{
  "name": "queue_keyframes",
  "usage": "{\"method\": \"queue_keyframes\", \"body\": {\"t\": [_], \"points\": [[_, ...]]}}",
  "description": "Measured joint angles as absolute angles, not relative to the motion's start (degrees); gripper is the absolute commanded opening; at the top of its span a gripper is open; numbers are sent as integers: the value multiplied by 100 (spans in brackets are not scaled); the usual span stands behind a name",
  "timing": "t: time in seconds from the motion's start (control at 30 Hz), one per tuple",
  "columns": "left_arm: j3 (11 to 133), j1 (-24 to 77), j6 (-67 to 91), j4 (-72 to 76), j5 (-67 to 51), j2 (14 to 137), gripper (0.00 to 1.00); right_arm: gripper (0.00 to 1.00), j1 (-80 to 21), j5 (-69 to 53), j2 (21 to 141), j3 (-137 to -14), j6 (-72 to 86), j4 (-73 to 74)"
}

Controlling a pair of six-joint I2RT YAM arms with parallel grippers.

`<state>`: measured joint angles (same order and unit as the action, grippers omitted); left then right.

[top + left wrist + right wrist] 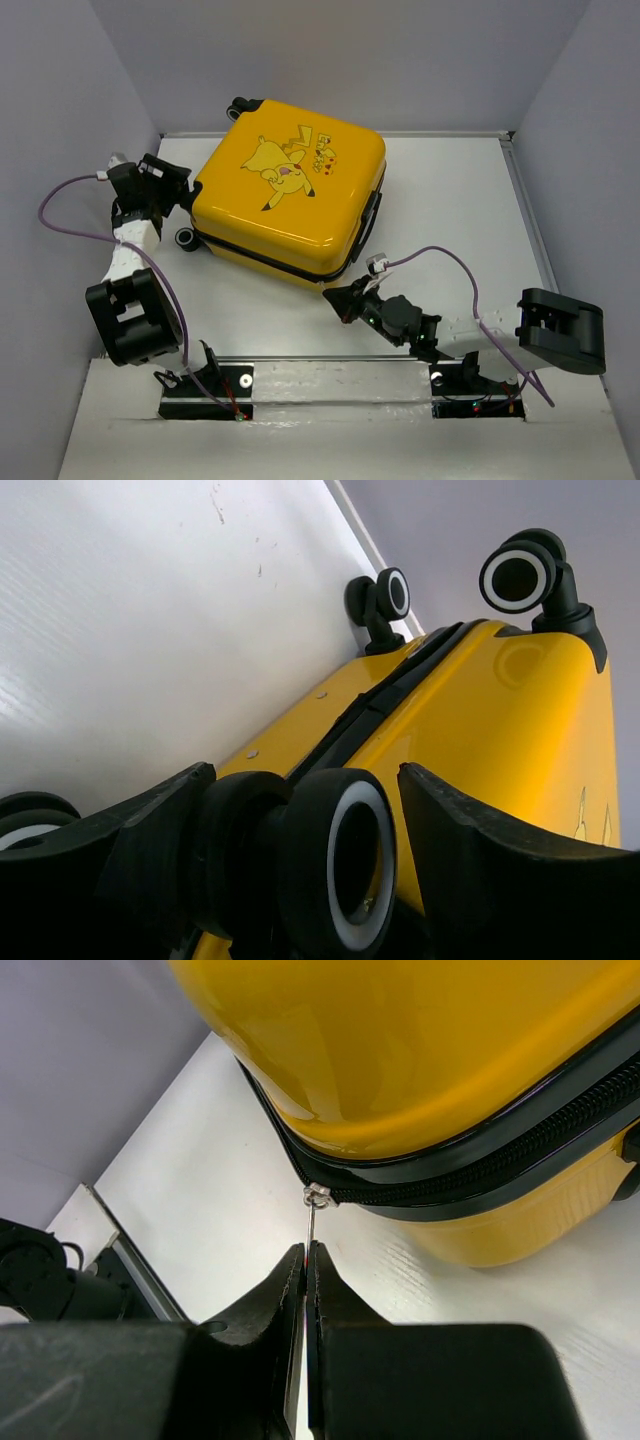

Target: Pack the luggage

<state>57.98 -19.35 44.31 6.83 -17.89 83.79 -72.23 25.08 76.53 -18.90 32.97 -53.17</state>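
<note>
Evidently the suitcase (290,195) lies closed. The right gripper (305,1260) pinches the zipper pull (313,1218), and the left gripper (305,775) gapes around a wheel (340,870). Zipping looks unfinished.

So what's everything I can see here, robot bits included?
suitcase: one, glossy yellow with a Pikachu cartoon, lying lid-up mid-table
wheels: four, black with white rings, at the suitcase's left end
zipper: one, black, around the suitcase's edge
zipper pull: one, silver, at the near corner
table: one, white, under everything
cables: two, purple, one along each arm
left hand: one, black, open astride a wheel
right hand: one, black, shut on the zipper pull
</note>
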Motion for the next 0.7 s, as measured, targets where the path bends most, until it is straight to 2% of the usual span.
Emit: {"method": "queue_keyframes", "body": {"t": [0.1,0.13,0.17,0.23,0.27,0.3,0.5,0.7], "points": [[5653,-1951,4584,972,-1835,8433,61,7,-7223,2502,7673,-1892,3295,-5319],[5612,-1953,4628,1028,-1837,8436,53,7,-7223,2499,7690,-1892,3297,-5321],[5548,-1970,4703,1144,-1865,8436,38,7,-7223,2495,7712,-1896,3295,-5317],[5472,-2001,4810,1308,-1900,8436,25,7,-7223,2493,7732,-1909,3280,-5315],[5424,-2010,4862,1417,-1920,8436,13,7,-7223,2491,7732,-1916,3273,-5308],[5387,-2010,4895,1498,-1927,8429,8,7,-7223,2491,7732,-1925,3258,-5293],[5046,-2025,4984,2016,-1927,8296,6,7,-7225,2475,7769,-2126,3100,-5011],[4340,-2025,5002,2436,-1763,7695,6,7,-7225,2303,8425,-2810,2862,-4772]]}}
